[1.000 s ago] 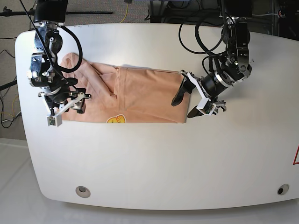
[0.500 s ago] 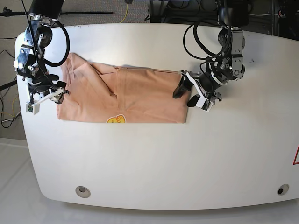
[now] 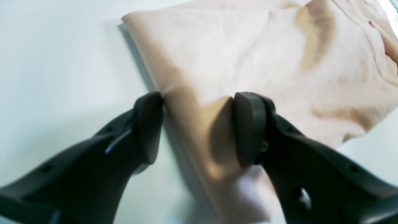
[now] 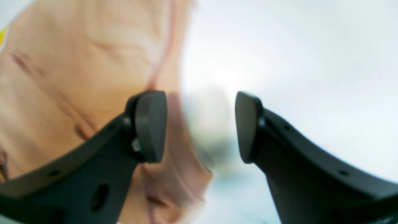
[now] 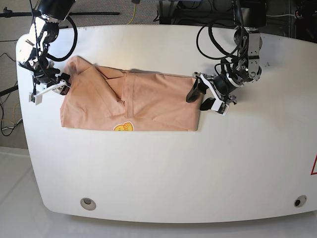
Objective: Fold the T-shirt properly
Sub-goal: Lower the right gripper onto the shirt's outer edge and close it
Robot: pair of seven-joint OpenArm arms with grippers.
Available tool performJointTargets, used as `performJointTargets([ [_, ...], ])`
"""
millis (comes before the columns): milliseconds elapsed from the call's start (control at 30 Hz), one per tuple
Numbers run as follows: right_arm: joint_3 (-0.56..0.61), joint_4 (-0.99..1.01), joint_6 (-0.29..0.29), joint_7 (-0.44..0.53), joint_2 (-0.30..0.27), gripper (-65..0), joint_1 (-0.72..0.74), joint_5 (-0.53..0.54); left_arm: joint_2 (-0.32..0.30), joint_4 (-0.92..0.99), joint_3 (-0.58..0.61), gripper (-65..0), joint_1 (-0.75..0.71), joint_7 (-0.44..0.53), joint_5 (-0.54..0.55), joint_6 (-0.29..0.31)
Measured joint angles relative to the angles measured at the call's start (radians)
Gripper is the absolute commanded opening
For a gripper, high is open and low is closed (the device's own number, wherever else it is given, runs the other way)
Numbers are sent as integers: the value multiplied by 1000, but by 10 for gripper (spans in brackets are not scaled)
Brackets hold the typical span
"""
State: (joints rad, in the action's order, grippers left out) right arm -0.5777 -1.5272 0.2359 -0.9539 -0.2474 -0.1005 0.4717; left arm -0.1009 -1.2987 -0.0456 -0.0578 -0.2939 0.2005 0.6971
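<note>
The salmon-pink T-shirt (image 5: 148, 101) lies folded into a long strip across the white table, with its yellow print (image 5: 124, 127) at the near edge. My left gripper (image 5: 200, 99) is at the strip's right end. In the left wrist view this gripper (image 3: 199, 127) is open and straddles the T-shirt's (image 3: 248, 56) folded edge, which runs between the fingers. My right gripper (image 5: 49, 88) hovers at the strip's far left corner. In the blurred right wrist view it (image 4: 200, 126) is open, with the T-shirt's (image 4: 77, 77) edge beside one finger (image 4: 150, 126).
The white table (image 5: 158, 168) has rounded corners and two round holes near its front edge (image 5: 87, 203) (image 5: 297, 201). Cables and dark equipment (image 5: 198, 10) stand behind the back edge. A red mark (image 5: 314, 166) shows at the right border.
My right arm has drawn back off the shirt's left part toward its far left corner. My left gripper has come down and settled over the right end's edge, its jaws a little narrower.
</note>
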Motion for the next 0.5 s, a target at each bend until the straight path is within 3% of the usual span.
performJointTargets([
  [267, -40, 65, 136, 17, 13, -317, 27, 7, -8, -1, 0, -324, 0, 1, -10, 3],
  [500, -47, 96, 214, 15, 49, -317, 55, 11, -9, -1, 0, -324, 0, 2, -10, 3],
])
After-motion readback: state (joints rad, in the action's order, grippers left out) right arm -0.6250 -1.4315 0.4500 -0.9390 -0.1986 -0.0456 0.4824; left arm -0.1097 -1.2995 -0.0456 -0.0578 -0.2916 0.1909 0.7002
